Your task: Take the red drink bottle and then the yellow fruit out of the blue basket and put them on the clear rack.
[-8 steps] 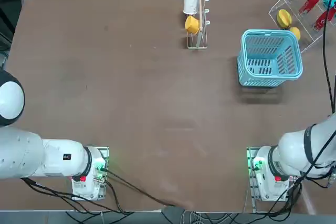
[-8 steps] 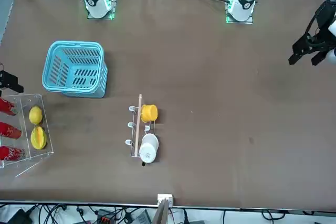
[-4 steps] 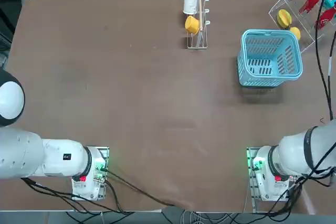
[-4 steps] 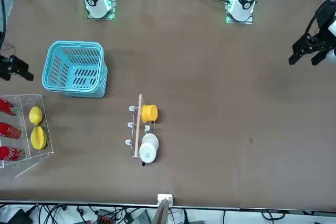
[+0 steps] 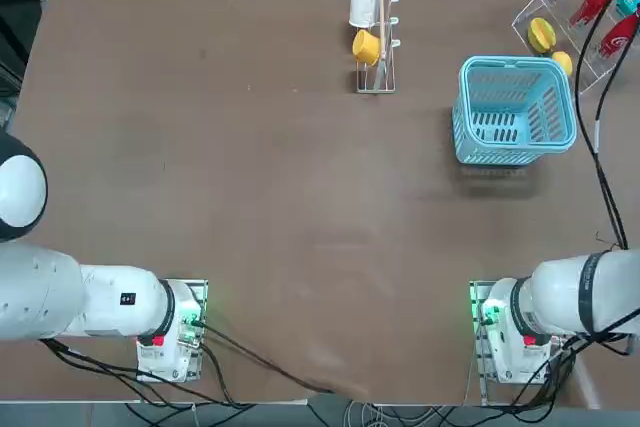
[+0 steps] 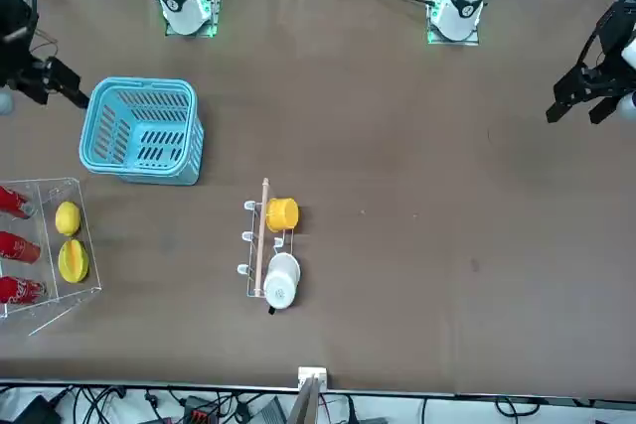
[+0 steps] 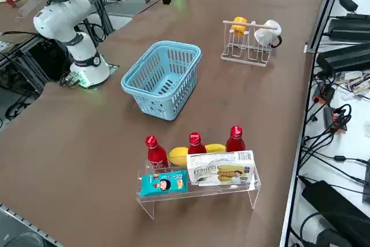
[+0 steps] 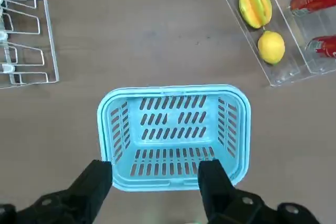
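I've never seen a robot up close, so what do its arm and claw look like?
The right arm is smooth, rounded and white, with dark bands at its joints and black cables along it. The right claw is black, with two blunt, blocky fingers and small round screw heads further back.

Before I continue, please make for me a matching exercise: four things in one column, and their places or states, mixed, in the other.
Things
1. Blue basket
2. Yellow fruit
3. Yellow cup
4. Right hand

Places or states
A. hanging on the peg stand, beside a white cup
B. open, with nothing between its fingers
C. empty, standing on the table
D. on the clear rack, next to the larger yellow fruit with a dark streak

Right pairs: 1-C, 2-D, 3-A, 4-B
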Robot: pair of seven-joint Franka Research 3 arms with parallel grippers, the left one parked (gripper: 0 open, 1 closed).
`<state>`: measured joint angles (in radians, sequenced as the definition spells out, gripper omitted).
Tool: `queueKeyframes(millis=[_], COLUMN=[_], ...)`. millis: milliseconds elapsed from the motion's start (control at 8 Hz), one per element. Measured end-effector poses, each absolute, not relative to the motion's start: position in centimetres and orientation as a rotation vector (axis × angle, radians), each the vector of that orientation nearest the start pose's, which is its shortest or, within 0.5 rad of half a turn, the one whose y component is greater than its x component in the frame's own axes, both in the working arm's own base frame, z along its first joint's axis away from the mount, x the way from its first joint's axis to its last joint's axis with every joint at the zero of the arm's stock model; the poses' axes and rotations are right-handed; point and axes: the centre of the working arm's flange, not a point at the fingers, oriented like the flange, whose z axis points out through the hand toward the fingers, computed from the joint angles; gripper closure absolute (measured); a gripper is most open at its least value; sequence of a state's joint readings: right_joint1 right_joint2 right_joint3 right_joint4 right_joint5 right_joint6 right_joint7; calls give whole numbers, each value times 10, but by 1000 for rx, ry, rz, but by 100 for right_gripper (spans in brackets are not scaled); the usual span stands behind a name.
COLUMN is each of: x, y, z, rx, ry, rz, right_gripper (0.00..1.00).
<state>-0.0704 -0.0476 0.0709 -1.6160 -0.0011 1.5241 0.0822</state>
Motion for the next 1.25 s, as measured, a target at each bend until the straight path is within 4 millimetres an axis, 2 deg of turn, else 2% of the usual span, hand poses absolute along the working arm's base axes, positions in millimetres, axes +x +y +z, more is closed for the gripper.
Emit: queueKeyframes(millis=[375, 1250], x=[528, 526], y=[-6, -8], z=[628, 632], rx=[-3144, -3133], ry=[81, 74], rz=[83, 59], right_gripper=[0, 0])
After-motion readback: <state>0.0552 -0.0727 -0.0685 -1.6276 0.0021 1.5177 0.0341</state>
